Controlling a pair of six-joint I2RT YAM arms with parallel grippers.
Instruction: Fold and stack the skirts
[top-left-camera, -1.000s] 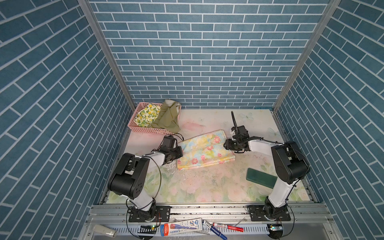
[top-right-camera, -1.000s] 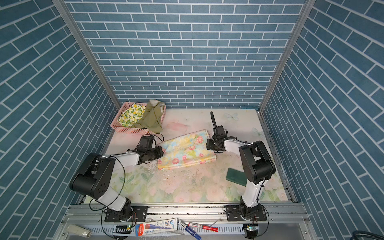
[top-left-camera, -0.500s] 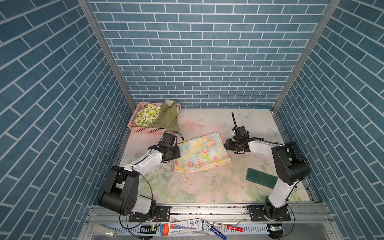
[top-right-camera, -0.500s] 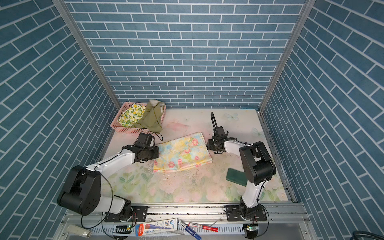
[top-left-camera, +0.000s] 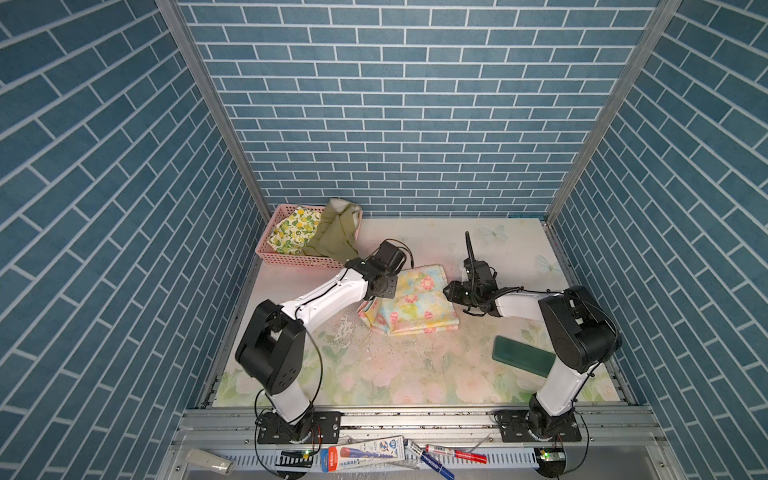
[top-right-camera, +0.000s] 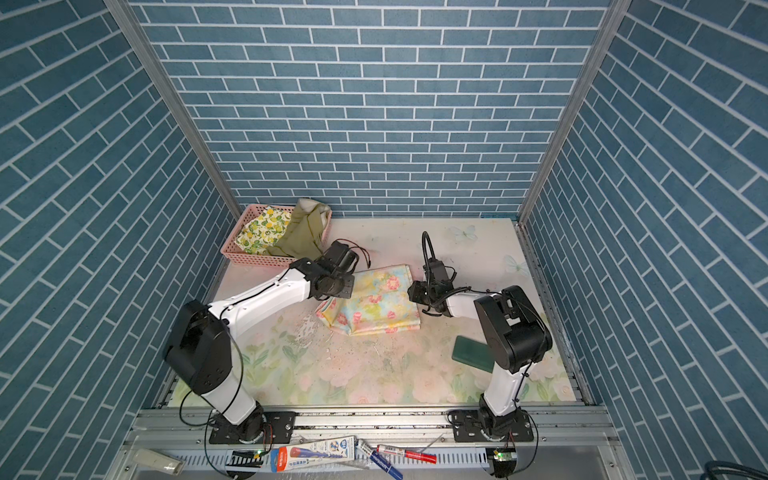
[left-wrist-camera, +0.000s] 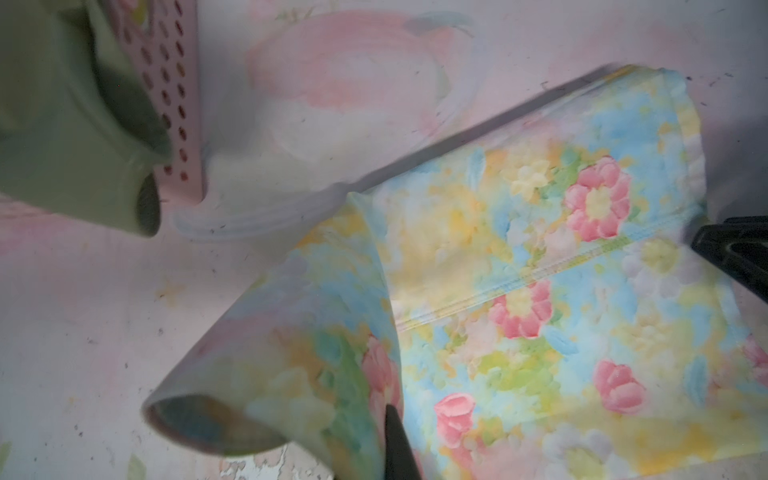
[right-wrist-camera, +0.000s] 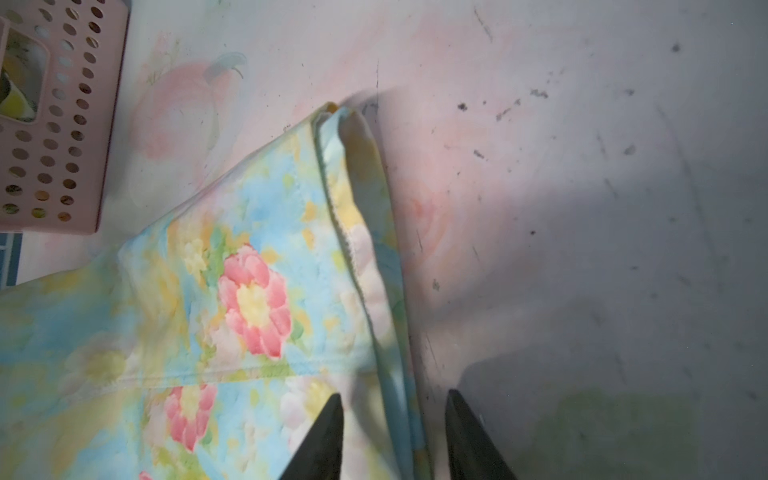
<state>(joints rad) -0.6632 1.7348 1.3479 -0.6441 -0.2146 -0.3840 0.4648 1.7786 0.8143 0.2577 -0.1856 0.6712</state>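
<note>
I see the floral skirt (top-left-camera: 415, 305) near the middle of the table (top-left-camera: 395, 374) in both top views; it is folded into a rough rectangle. Its corner at 8 o'clock is lifted from the table and curls over.

The left arm (top-left-camera: 332, 291) reaches the skirt from its 9 o'clock side. In the left wrist view only one dark finger (left-wrist-camera: 395, 440) shows, and the raised cloth (left-wrist-camera: 324, 374) wraps around it. The left jaws are pressed together and pinch this floral skirt.

The right arm (top-left-camera: 519, 303) comes from 3 o'clock. In the right wrist view the right jaws are spread. One finger (right-wrist-camera: 328, 436) is over the cloth and the other finger (right-wrist-camera: 465, 436) is over the bare table, with the hemmed edge of the skirt (right-wrist-camera: 374, 291) between them. I cannot tell if they touch the cloth.

The pink basket (top-left-camera: 291, 259) stands in the table corner at 10 o'clock. The lemon skirt (top-left-camera: 293, 228) lies inside it. The olive skirt (top-left-camera: 336, 237) is beside it at 3 o'clock and hangs over the basket rim. Both are crumpled.

A dark green block (top-left-camera: 523, 356) lies flat at 4 o'clock, well apart from the floral skirt.
</note>
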